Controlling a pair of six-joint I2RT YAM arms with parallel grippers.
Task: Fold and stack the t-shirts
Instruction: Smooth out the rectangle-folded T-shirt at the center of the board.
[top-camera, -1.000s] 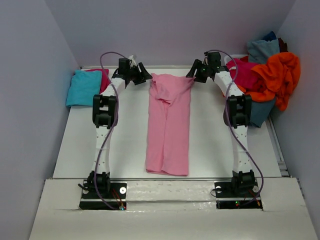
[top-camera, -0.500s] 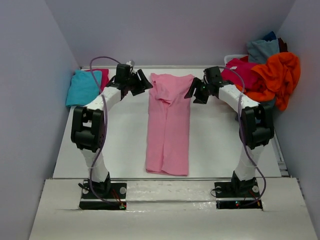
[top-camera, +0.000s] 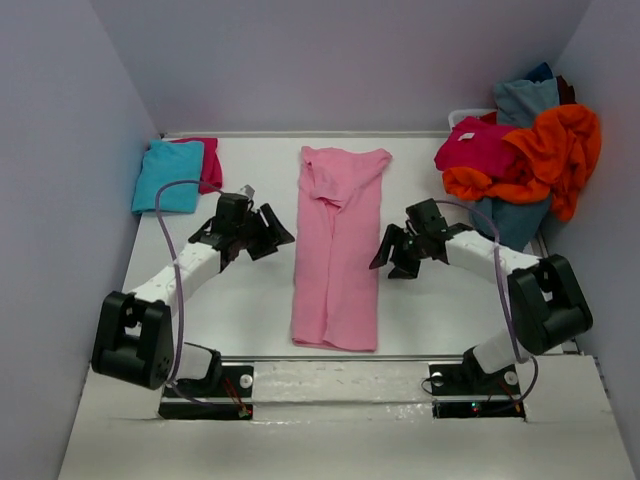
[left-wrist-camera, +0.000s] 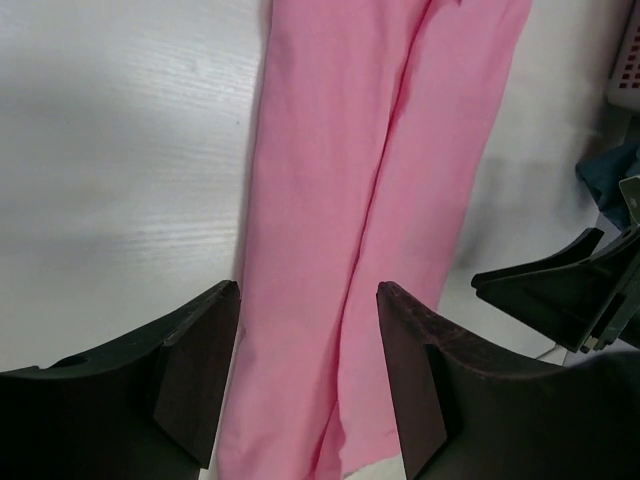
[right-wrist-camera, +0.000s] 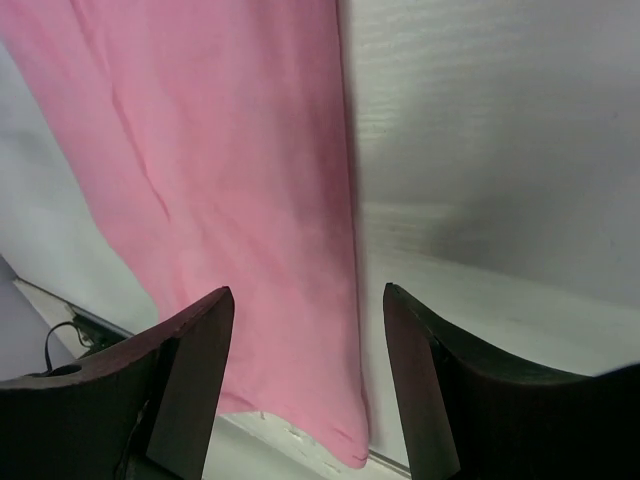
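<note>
- The left gripper (top-camera: 268, 236) has its jaws apart with nothing between them. In its wrist view only pink cloth and bare table show through the gap.
- The right gripper (top-camera: 388, 263) is likewise spread wide and empty. Its wrist view looks down past its fingers at the edge of the same cloth.
- Both point inward at the light pink t-shirt (top-camera: 338, 250), which lies flat between them at the centre of the overhead frame. The left gripper is just beside its left edge and the right gripper just beside its right edge. Neither appears to touch it.
- The shirt is already narrowed to a long strip. Its long axis runs from the upper centre of the frame, where the collar end lies, down to the lower centre near the arm bases.
- The two grippers flank the strip's middle and neither arm is clearly nearer. A crosswise fold, one end over the other, is probably next, and it would need both edges caught at matching height.
- On the white table (top-camera: 430, 195), a folded turquoise t-shirt (top-camera: 168, 176) sits upper left, over a magenta t-shirt (top-camera: 209, 162).
- At the upper right is a loose heap: a second magenta shirt (top-camera: 480, 146), an orange shirt (top-camera: 556, 150) and a grey-blue shirt (top-camera: 524, 100).
- A white rim (top-camera: 461, 116) peeks out beside the heap. Whether it is a basket holding the heap cannot be told.
</note>
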